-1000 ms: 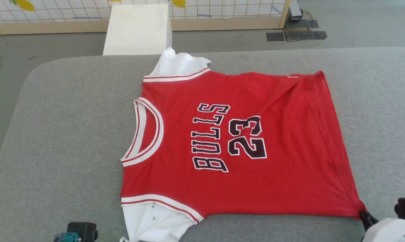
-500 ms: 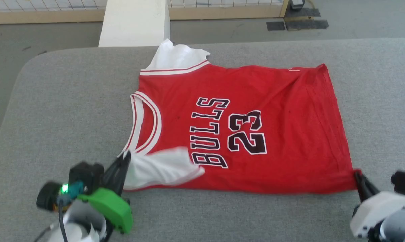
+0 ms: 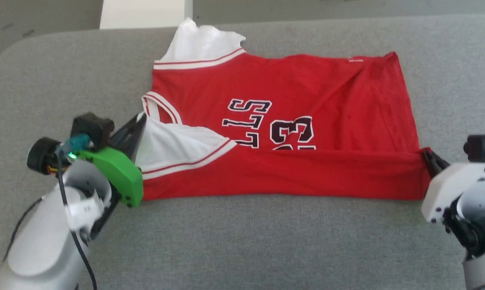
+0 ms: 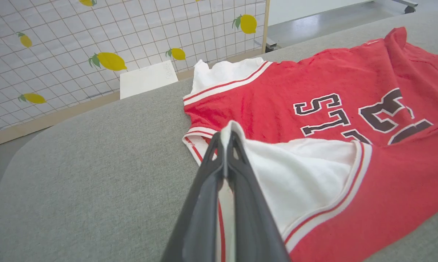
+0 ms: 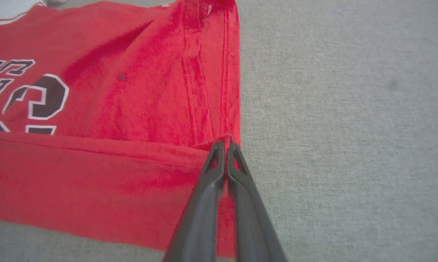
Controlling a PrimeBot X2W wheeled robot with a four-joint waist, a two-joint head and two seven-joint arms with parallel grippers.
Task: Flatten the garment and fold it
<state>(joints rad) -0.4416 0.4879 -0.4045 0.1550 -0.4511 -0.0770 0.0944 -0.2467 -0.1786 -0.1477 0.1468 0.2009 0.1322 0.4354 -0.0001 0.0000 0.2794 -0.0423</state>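
Left fingers point(image 3: 139, 120): pressed together on the white near sleeve's edge, at the garment's 9 o'clock.
Right fingers point(image 3: 427, 155): pressed together on the red hem corner, at 3 o'clock.
Garment point(image 3: 327, 84): lies on the grey worktop point(image 3: 266, 241), collar toward 9 o'clock. Its near edge is doubled over toward 12 o'clock and covers part of the lettering.
Far sleeve point(image 3: 202, 40): white and rumpled, at 11 o'clock.
White box point(image 3: 141, 14): beyond the worktop, at 11 o'clock.

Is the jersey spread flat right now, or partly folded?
Partly folded: the near edge of the garment lies doubled over its lettering, left gripper and right gripper shut on its ends.
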